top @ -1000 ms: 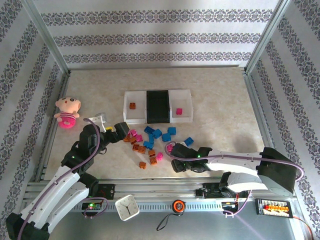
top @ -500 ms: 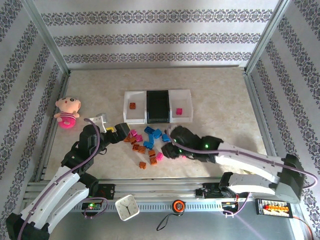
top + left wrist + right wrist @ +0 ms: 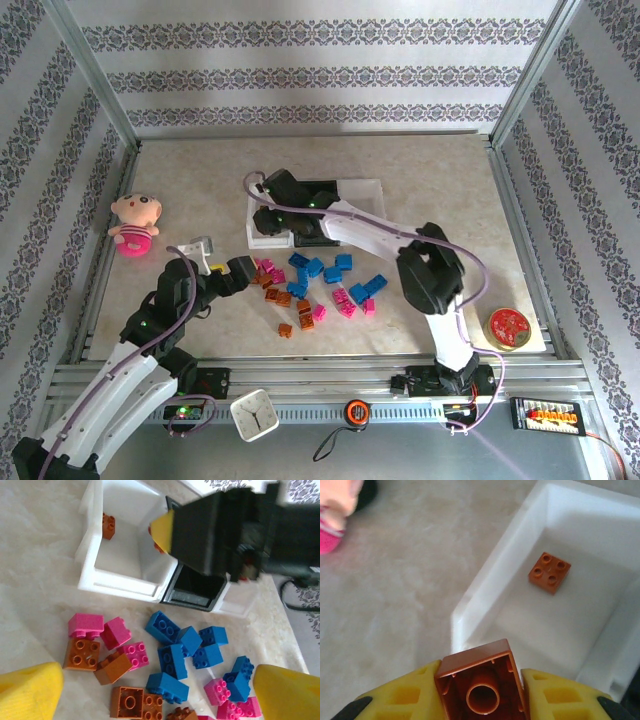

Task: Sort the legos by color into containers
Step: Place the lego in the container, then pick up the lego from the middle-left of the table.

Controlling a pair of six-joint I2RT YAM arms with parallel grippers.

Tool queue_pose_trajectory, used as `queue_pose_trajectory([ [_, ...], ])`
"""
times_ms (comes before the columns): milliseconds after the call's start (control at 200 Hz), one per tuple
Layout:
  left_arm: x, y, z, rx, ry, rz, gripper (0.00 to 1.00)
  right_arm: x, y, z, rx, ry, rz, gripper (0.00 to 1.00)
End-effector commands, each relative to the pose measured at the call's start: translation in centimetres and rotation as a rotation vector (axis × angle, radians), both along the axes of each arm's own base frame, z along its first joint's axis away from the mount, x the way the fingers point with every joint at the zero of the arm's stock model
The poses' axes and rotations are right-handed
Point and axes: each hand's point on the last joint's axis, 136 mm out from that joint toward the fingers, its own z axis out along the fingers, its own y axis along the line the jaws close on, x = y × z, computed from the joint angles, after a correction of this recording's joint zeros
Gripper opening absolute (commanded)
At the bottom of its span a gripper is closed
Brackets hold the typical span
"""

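1. Your right gripper [image 3: 480, 696] pinches an orange-brown studded plastic brick [image 3: 476, 667] over the left white shallow tray [image 3: 470, 605].
2. One orange brick [image 3: 549, 572] already lies in that tray.
3. Your left gripper [image 3: 242, 271] hangs spread wide at the pile's left edge.
4. The loose pile of orange, blue and pink bricks [image 3: 315, 285] sits near the trays, so most sorting looks undone.

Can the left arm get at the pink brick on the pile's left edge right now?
Probably yes: the left claw hangs open over the pile, and nothing covers that pink brick.
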Motion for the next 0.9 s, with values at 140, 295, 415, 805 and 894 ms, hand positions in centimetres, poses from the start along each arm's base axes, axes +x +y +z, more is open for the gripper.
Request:
queue_pose_trajectory([
  [140, -1.2, -0.6, -3.5, 0.04, 0.107, -0.07, 0.9, 4.1, 0.6, -0.6, -0.005, 0.026, -0.071, 0.62],
  [295, -2.1, -3.0, -5.4, 0.059, 0.195, -0.173, 0.83, 3.8, -0.4, 0.7, 0.033, 0.016, -0.088, 0.68],
  [415, -3.8, -4.8, -7.0, 0.13, 0.23, -0.232, 0.81, 2.3, -2.8, 1.4, 0.051, 0.0, -0.108, 0.7],
  [805, -7.7, -10.4, -11.7, 0.486, 0.275, -0.385, 0.74, -2.3, -10.6, 0.3, 0.072, -0.005, -0.185, 0.71],
  [894, -7.4, -11.5, -12.2, 0.509, 0.263, -0.399, 0.71, -2.9, -11.7, 0.6, 0.081, -0.012, -0.197, 0.71],
])
